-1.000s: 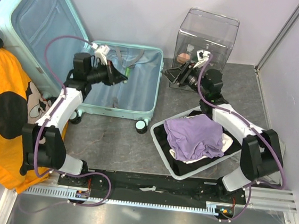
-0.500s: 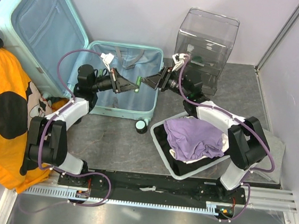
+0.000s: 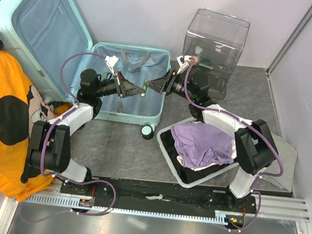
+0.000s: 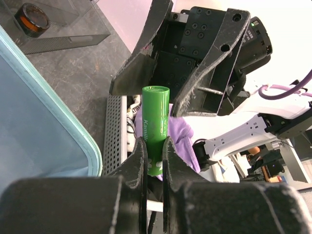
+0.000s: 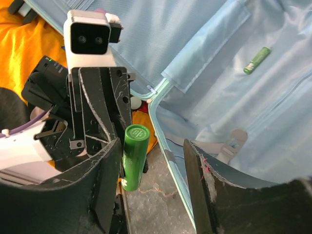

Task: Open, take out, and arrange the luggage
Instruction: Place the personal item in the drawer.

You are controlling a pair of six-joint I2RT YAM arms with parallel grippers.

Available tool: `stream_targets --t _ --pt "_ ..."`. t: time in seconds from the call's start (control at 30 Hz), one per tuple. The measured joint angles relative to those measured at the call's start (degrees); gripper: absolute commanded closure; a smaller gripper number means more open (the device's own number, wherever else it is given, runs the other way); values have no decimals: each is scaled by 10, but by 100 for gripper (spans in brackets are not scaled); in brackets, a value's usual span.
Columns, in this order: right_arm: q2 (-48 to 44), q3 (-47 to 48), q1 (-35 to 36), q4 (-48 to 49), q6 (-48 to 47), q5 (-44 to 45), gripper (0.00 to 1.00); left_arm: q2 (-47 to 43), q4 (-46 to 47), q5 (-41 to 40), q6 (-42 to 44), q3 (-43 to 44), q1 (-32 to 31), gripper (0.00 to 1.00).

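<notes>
The mint luggage point(image 3: 125, 100) lies open, its lid point(image 3: 40, 24) leaning back at the left. My left gripper point(image 3: 134, 87) point(image 4: 154, 146) is shut on the lower end of a green tube point(image 3: 144, 87) point(image 4: 156, 122) point(image 5: 134, 156), held above the luggage. My right gripper point(image 3: 151, 86) point(image 5: 152, 146) faces it, open, jaws on either side of the tube's free end. One finger point(image 5: 105, 185) is close beside the tube; the other stands well apart. A second green tube point(image 5: 257, 60) lies on the blue lining.
A clear plastic box point(image 3: 217, 42) holding small items stands at the back right. A white mesh basket point(image 3: 169, 157) with a purple garment point(image 3: 203, 141) sits at the front right. An orange printed cloth point(image 3: 3, 112) covers the left side.
The left gripper swung right over the luggage with the green tube. The right arm came left from the clear box to meet it, and its jaws have narrowed slightly.
</notes>
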Motion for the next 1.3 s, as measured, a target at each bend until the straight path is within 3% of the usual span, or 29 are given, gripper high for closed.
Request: stream_targets --t 0.2,0.37,0.4,0.47,0.53,0.6,0.73,0.8,0.97,1.13,1.3 --pt "16 0 8 31 22 -16 47 0 7 0 -2 0 0 98" --pt "25 0 11 54 37 -30 73 1 5 -1 -1 -1 0 98" --pt "25 1 12 57 40 -33 83 1 5 0 -1 -1 0 97" --pt "27 1 13 64 49 -34 91 2 8 1 0 -2 0 85" --pt "32 1 13 69 57 -36 100 2 4 1 5 -1 0 65" --pt "35 1 13 72 59 -38 100 2 -14 -1 19 0 0 53" --pt "35 1 11 71 43 -36 100 -5 -75 -5 59 7 0 12" --pt "32 1 2 59 28 -33 100 -17 -114 -12 90 10 1 5" --pt "-7 4 -53 -38 -47 3 100 -78 -266 -85 206 45 10 1" --pt "-42 71 -84 -223 -210 144 100 -179 -431 -257 345 107 14 1" --pt "-10 195 -84 -380 -354 283 100 -255 -506 -404 441 116 14 1"
